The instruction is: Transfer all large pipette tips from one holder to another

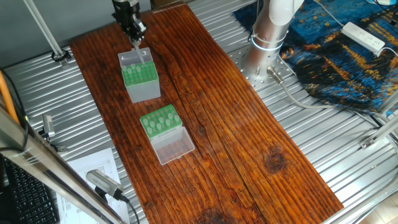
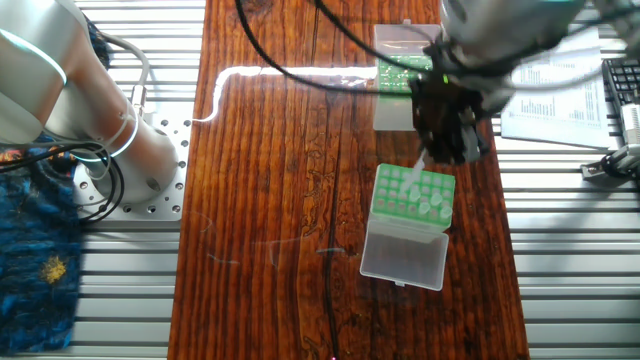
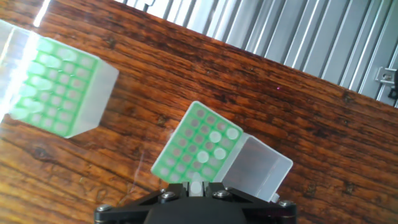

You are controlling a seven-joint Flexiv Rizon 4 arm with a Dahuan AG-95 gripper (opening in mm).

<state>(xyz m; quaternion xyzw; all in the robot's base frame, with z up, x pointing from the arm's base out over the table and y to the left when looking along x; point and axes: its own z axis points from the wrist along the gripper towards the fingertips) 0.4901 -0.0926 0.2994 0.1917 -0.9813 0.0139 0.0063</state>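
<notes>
The black two-finger gripper (image 3: 196,186), clamping a pale translucent pipette tip (image 3: 196,187), should descend vertically onto a free hole of the tall grey-sided box.

Taller box (image 1: 139,76), translucent grey sides, green hole-grid top, upright on wood; a few holes carry pale tips (image 3: 41,81).

Low green rack (image 1: 160,121) at about 5 o'clock of the tall box in one fixed view, well apart from it. Clear lid (image 1: 173,145) lies open, flat, beside the rack. A few whitish tips (image 3: 214,144) sit clustered toward the lid side; most holes are bare.

One pale tip (image 2: 411,178) hangs tilted well above the tall box's grid.
</notes>
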